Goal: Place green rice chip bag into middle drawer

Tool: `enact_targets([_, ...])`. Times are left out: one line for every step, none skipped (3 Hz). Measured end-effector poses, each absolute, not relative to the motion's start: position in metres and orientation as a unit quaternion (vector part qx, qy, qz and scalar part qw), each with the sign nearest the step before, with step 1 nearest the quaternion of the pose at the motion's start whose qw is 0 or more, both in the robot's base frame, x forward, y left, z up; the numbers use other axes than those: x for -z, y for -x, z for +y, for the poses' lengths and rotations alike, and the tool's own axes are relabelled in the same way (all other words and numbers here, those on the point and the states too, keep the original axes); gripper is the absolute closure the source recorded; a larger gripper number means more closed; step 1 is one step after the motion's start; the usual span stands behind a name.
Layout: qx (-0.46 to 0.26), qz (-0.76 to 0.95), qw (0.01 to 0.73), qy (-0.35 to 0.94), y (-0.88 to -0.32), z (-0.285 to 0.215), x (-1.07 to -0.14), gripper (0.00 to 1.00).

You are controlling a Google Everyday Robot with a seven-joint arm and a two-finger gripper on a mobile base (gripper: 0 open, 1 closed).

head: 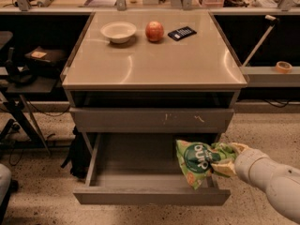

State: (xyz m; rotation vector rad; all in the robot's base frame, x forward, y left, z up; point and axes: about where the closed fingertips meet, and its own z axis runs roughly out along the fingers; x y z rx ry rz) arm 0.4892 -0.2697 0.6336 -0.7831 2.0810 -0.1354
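Note:
The green rice chip bag [198,161] is light green with a dark green round logo. It hangs over the right part of the open middle drawer [140,172], a wide shallow grey box pulled out below the closed scratched drawer front [151,119]. My gripper [226,159] comes in from the right on a white arm and is shut on the bag's right end. The bag's lower edge hangs at about the height of the drawer's front panel.
On the cabinet top [154,64] stand a white bowl [118,32], a red apple [154,31] and a dark flat packet [182,33]. A black bag [77,153] sits on the floor left of the cabinet. A tape roll [283,66] lies on the right shelf.

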Motion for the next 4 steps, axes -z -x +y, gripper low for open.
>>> enact_targets([0.053, 0.841, 0.444, 0.305, -0.484, -0.273, -0.633, 1.0])
enact_targets([0.015, 0.841, 0.465, 0.276, -0.51, -0.254, -0.608, 1.0])
enact_targets([-0.045, 0.85, 0.466, 0.243, -0.546, -0.216, -0.543, 1.0])
enact_targets([-0.066, 0.857, 0.451, 0.241, -0.542, -0.203, -0.514, 1.0])
